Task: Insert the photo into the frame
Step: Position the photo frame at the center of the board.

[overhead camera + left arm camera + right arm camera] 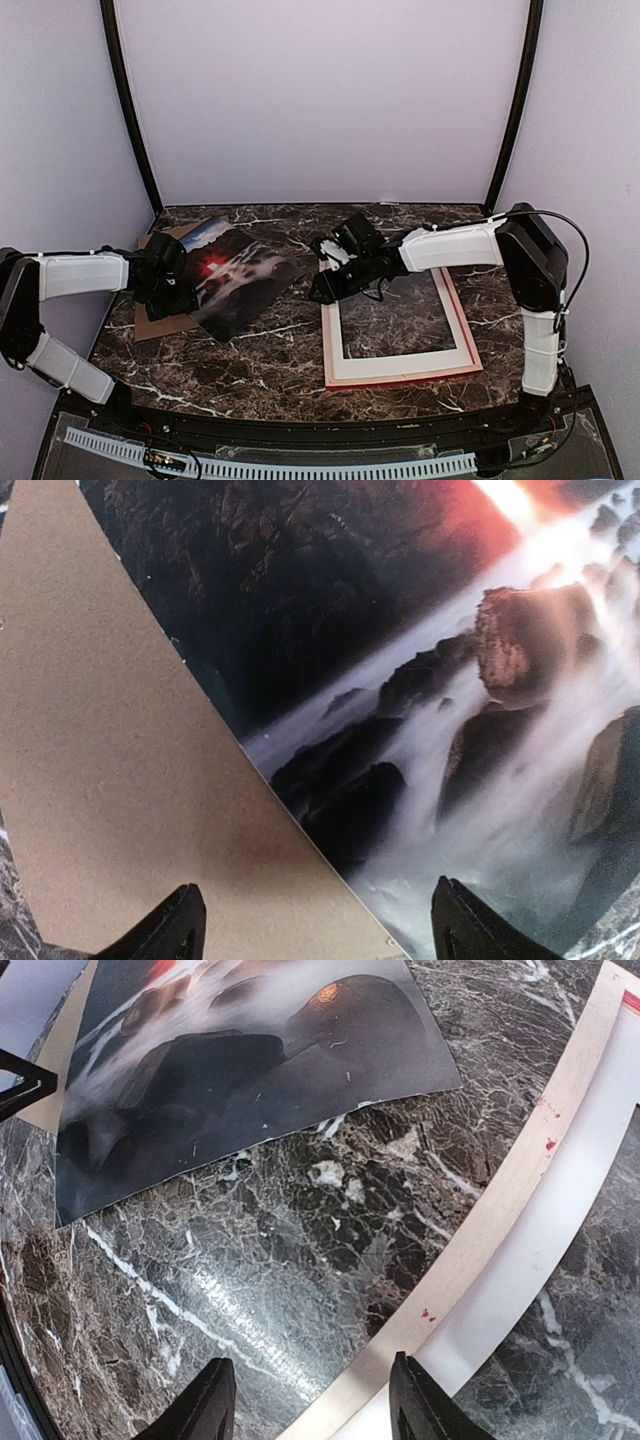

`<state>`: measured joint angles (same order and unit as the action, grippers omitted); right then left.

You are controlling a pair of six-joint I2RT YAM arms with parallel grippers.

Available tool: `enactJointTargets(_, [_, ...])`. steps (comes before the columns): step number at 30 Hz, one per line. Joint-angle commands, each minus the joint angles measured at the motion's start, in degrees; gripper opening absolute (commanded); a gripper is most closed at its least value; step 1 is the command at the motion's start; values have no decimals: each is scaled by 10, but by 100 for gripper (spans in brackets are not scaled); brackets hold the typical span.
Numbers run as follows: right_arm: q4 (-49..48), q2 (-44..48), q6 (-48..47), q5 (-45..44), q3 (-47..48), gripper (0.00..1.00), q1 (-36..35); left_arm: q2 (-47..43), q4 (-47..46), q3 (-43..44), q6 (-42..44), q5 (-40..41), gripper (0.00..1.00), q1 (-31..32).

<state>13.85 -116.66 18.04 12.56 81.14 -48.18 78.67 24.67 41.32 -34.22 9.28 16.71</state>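
The photo (pixel 238 272), a dark landscape print with a red glow, lies on the marble table at the left, partly over a brown backing board (pixel 155 318). My left gripper (pixel 172 278) is open and empty over the photo's left edge. In the left wrist view the gripper (pixel 320 932) straddles the line where the photo (pixel 450 680) meets the board (pixel 110 760). The frame (pixel 398 372) lies flat at the right, pale wood side up, red showing at its edge. My right gripper (pixel 328 280) is open and empty at the frame's far left corner. In the right wrist view it (pixel 315 1405) hovers over the frame's wood edge (pixel 500 1210).
A white mat border (pixel 575 1195) sits inside the frame, with marble showing through its opening. The photo's near corner (pixel 230 1060) lies left of the right gripper. Bare marble table (pixel 270 355) separates photo and frame. Black posts and pale walls close the back and sides.
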Motion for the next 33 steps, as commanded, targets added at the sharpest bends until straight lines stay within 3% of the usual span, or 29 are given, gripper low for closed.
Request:
enactJointTargets(1, [-26,39,-11,7,-18,54,7,58,-30,18,13,-23,80,-11])
enactJointTargets(12, [-37,50,-9,14,-30,54,17,40,-57,-73,-3,-90,68,-1])
enactJointTargets(23, [-22,37,-11,13,-9,54,21,-7,-36,-168,-88,-111,62,124])
enactJointTargets(33, [-18,11,-11,44,-11,55,4,-147,26,-233,-180,-116,57,195])
